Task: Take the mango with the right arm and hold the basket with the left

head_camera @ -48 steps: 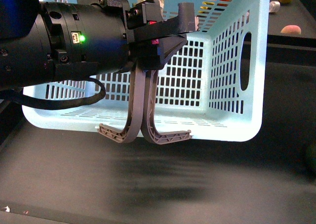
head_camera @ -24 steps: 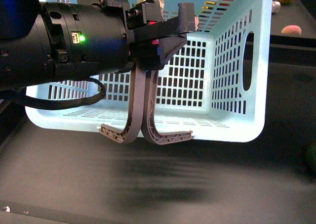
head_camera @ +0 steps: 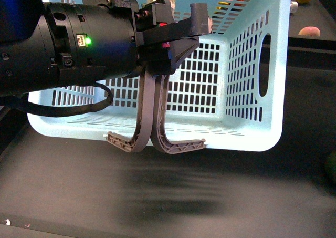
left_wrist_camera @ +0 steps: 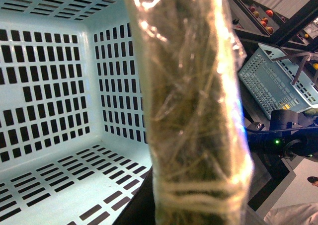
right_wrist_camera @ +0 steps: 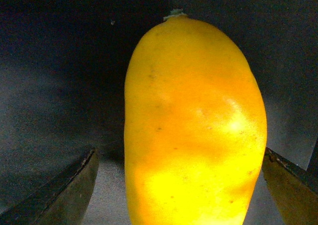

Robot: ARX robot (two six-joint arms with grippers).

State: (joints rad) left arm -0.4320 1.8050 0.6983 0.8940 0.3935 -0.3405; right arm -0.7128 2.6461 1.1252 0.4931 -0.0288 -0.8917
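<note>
One mango (right_wrist_camera: 194, 120), lying on dark tabletop (right_wrist_camera: 49, 86) between fingers (right_wrist_camera: 59, 195) of right hand (right_wrist_camera: 181, 185). Looks smooth, waxy, likely slippery; firm yet bruisable, moderate weight. Best taken gently across the broad middle. Right hand wide apart, flanking, no contact seen. Left hand (head_camera: 168, 38) clamped on grey handles (head_camera: 149, 112) of basket (head_camera: 247, 133), apparently raised off tabletop.

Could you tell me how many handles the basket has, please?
2. The left handle and right handle rise side by side from the basket's near rim, tops hidden.
</note>
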